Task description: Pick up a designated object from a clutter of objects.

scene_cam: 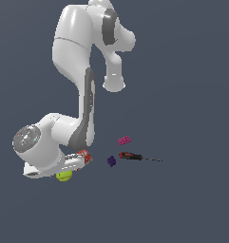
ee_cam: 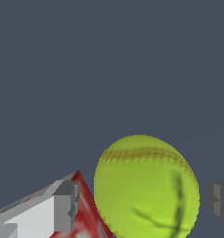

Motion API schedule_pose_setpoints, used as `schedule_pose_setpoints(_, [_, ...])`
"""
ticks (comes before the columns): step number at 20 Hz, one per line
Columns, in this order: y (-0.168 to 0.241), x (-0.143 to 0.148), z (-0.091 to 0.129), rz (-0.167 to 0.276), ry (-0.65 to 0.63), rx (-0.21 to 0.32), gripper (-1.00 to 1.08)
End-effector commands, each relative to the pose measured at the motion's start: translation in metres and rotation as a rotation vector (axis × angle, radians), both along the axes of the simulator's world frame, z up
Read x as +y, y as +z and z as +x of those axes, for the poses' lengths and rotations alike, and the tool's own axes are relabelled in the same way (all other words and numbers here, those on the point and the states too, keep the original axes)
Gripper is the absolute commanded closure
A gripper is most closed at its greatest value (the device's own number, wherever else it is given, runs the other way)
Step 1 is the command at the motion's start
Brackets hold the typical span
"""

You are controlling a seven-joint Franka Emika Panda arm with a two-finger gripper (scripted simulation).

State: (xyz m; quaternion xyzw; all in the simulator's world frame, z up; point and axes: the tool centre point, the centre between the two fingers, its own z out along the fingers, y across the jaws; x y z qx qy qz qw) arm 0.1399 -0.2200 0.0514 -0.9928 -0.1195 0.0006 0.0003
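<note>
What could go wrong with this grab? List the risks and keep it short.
1. In the wrist view the red packet lies right beside the ball, under one finger of the pincer. Closing may pinch or drag the packet too.
2. The ball is round and sits between open fingers; an off-centre squeeze could likely squirt it out.
3. In the exterior view the arm hides most of the ball, so checking the grip there is hard.
</note>
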Motion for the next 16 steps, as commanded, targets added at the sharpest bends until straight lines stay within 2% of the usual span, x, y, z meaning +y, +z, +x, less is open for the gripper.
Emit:
schedule_pose_setpoints(1, [-0.0091,-0.0002,0.0002,0.0,0.0,-0.001,-0.92])
schedule_pose_setpoints(6, [-0.01,-0.0007,0.0016,0.0,0.0,-0.001,-0.92])
schedule_pose_setpoints(7, [-0.01,-0.0007,0.0016,0.0,0.0,-0.001,1.08])
schedule_pose_setpoints(16, [-0.01,-0.0007,0.0016,0.0,0.0,-0.001,1.08])
